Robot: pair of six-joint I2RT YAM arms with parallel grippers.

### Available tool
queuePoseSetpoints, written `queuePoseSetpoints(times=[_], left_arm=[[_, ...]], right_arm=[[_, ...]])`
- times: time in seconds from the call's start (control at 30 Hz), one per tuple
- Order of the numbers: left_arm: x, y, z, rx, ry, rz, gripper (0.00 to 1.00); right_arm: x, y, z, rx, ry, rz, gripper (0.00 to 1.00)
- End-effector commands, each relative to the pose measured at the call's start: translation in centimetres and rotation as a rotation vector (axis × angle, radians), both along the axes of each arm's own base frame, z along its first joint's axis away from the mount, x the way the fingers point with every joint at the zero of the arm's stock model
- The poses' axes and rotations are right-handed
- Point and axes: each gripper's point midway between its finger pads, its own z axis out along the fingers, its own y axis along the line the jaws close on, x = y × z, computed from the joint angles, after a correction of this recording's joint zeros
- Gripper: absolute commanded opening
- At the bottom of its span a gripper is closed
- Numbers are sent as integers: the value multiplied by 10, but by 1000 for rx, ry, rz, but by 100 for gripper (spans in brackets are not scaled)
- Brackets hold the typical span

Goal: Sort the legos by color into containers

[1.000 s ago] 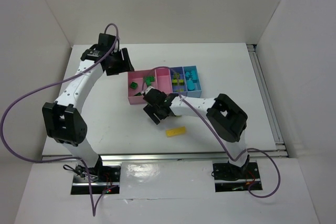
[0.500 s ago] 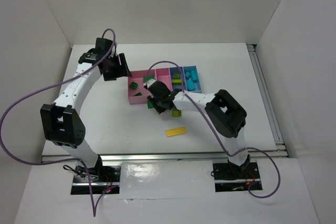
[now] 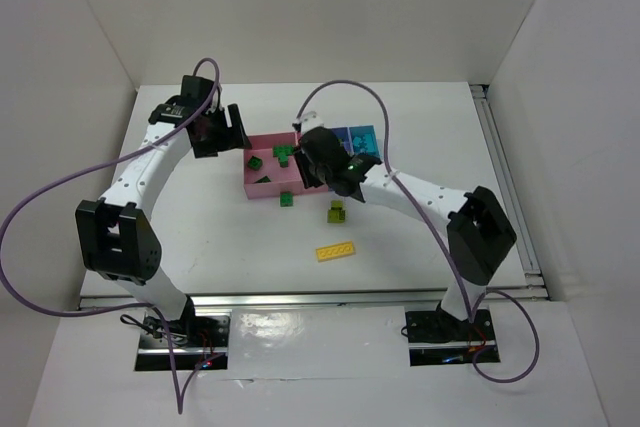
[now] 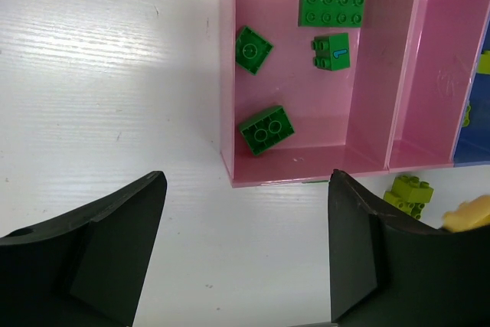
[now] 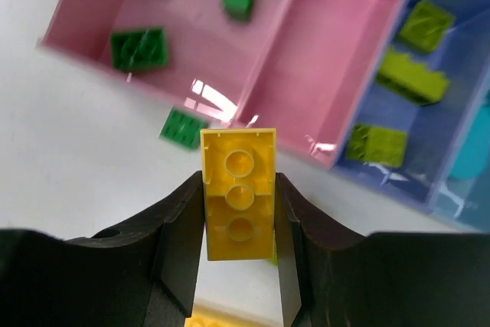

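Observation:
My right gripper is shut on a yellow lego, held upright above the table just short of the containers. In the top view it hovers over the tray. The left pink compartment holds several dark green legos. The other pink compartment is empty, and the purple-blue one holds lime legos. My left gripper stands open over bare table left of the tray, with nothing between its fingers.
Loose on the table in front of the tray lie a dark green lego, a lime lego and a flat yellow lego. Cyan pieces sit in the light blue compartment at the tray's right end.
My right gripper shut on the yellow lego and lifted it from the table towards the tray. The lime lego it covered now shows. My left gripper's jaws have widened a little.

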Motion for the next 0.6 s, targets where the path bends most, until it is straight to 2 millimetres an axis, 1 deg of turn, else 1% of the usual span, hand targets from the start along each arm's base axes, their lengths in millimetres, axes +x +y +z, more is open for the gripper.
queuePoseSetpoints(times=[0.0, 0.03, 0.07, 0.1, 0.13, 0.17, 0.2, 0.23, 0.27, 0.3, 0.33, 0.37, 0.4, 0.43, 0.47, 0.5, 0.53, 0.57], left_arm=[[0, 2, 19, -6, -60, -2, 85], [0, 2, 19, -6, -60, -2, 85], [0, 2, 19, -6, -60, -2, 85], [2, 2, 25, -2, -76, -9, 85], [4, 2, 28, -3, -85, -9, 85], [2, 2, 27, -2, -75, -9, 85], [3, 2, 31, -3, -85, -9, 85], [3, 2, 31, -3, -85, -9, 85], [3, 0, 31, -10, -85, -15, 85], [3, 0, 31, -10, -85, -15, 85], [3, -1, 31, -18, -84, -21, 85], [1, -1, 27, -16, -73, -21, 85], [1, -1, 27, -16, -73, -21, 85], [-2, -1, 27, -16, -72, -21, 85], [-2, -1, 27, -16, -72, -21, 85], [-4, 0, 27, -16, -73, -21, 85], [-4, 0, 27, -16, -73, -21, 85], [-7, 0, 27, -16, -72, -21, 85]], right_arm=[[41, -15, 16, 37, -52, -160, 34], [55, -17, 25, 49, -53, -191, 34], [63, -18, 25, 43, -50, -205, 34], [77, -13, 23, 27, -53, -205, 34], [80, -11, 18, 9, -47, -199, 34], [88, -16, 16, -3, -49, -221, 34], [97, -18, 6, -25, -41, -227, 36], [99, -16, 3, -28, -39, -227, 41], [111, -16, 11, -4, -60, -241, 49], [117, -19, 5, -11, -54, -253, 58], [120, -17, 13, 3, -68, -254, 68], [125, -17, 18, 6, -76, -275, 86], [125, -18, 21, 9, -78, -287, 88], [125, -18, 33, 26, -93, -288, 88], [122, -22, 39, 28, -103, -295, 88], [114, -29, 50, 42, -116, -296, 86], [106, -27, 55, 52, -124, -284, 84], [98, -34, 58, 51, -123, -284, 81]])
